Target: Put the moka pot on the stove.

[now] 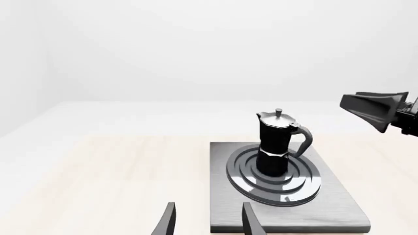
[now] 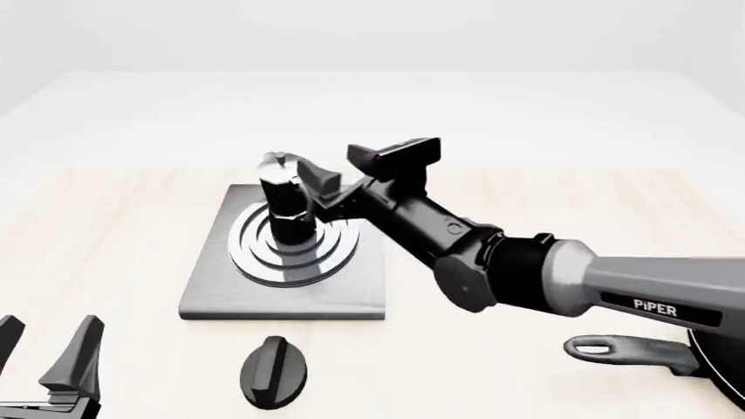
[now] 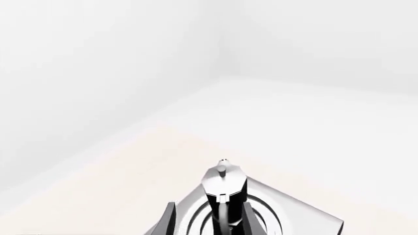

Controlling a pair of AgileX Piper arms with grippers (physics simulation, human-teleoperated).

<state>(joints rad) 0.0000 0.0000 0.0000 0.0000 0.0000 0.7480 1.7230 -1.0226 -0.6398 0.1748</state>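
Nearest, the left hand idles with fingers apart; the right hand, fingers apart beside the handle, leaves the moka pot upright on the stove.

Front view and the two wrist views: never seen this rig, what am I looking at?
It's a simulator render of two Piper robot arms at a table. The front view looks from behind the arms, and each wrist view looks along one arm's fingers. On the table are a grey stove with burner rings, a black knob and a frying pan at the edge. The moka pot stands upright on the rings. The right gripper is open near the pot, not holding it. The left gripper is open and holds nothing.
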